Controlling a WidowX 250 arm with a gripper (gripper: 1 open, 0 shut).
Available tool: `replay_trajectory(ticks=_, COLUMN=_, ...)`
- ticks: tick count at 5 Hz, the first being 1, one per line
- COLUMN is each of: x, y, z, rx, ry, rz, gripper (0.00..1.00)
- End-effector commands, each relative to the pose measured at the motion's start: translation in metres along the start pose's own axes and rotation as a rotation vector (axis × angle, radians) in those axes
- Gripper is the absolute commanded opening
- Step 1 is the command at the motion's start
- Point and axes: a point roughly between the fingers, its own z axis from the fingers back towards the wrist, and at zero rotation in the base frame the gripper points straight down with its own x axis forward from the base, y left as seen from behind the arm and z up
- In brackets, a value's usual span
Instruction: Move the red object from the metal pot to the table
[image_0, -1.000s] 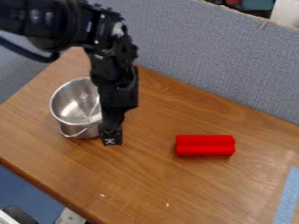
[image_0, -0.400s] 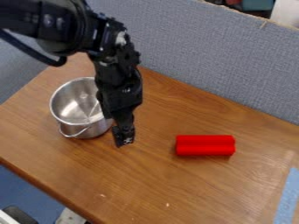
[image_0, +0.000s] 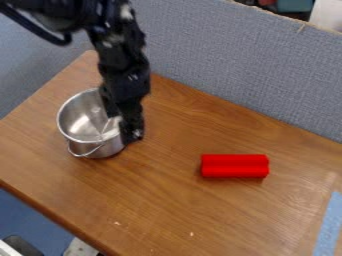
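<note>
The red object (image_0: 235, 166) is a small brick-shaped block lying flat on the table (image_0: 174, 195), right of centre. To its left stands the metal pot (image_0: 88, 123), shiny and round, with nothing visible inside it. My gripper (image_0: 131, 131) hangs at the pot's right rim, well left of the red block and apart from it. Its jaws point down; I cannot make out the gap between them, and nothing shows held in them. The black arm rises from it toward the top left.
A grey-blue partition wall (image_0: 241, 60) runs behind the table. The table's front edge (image_0: 54, 225) is some way off at the lower left. Bare wood lies between pot and block.
The gripper has lifted and drawn back left, from low on the table in front of the pot up to the pot's right rim. The red block has stayed put.
</note>
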Motion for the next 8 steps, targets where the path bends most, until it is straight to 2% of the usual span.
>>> replay_trajectory(ticks=1, x=0.029, y=-0.038, z=-0.023, rx=0.026, ry=-0.055, rz=0.032, gripper=1.0)
replay_trajectory(ticks=2, x=0.051, y=-0.084, z=-0.061, rx=-0.002, ry=-0.067, rz=0.071, gripper=1.0)
replay_trajectory(ticks=3, x=0.092, y=-0.095, z=-0.055, rx=0.0, ry=-0.09, rz=0.006, gripper=1.0)
replay_trajectory(ticks=4, x=0.138, y=-0.093, z=-0.056, rx=-0.003, ry=-0.104, rz=-0.107, gripper=1.0)
replay_trajectory(ticks=5, x=0.181, y=-0.08, z=-0.043, rx=-0.042, ry=-0.095, rz=-0.166, gripper=1.0)
replay_trajectory(ticks=6, x=0.2, y=-0.073, z=-0.028, rx=-0.064, ry=-0.078, rz=-0.184, gripper=1.0)
replay_trajectory(ticks=7, x=0.22, y=-0.058, z=-0.015, rx=-0.099, ry=-0.052, rz=-0.175, gripper=1.0)
replay_trajectory(ticks=8, x=0.208, y=-0.047, z=-0.006, rx=-0.166, ry=-0.025, rz=-0.115, gripper=1.0)
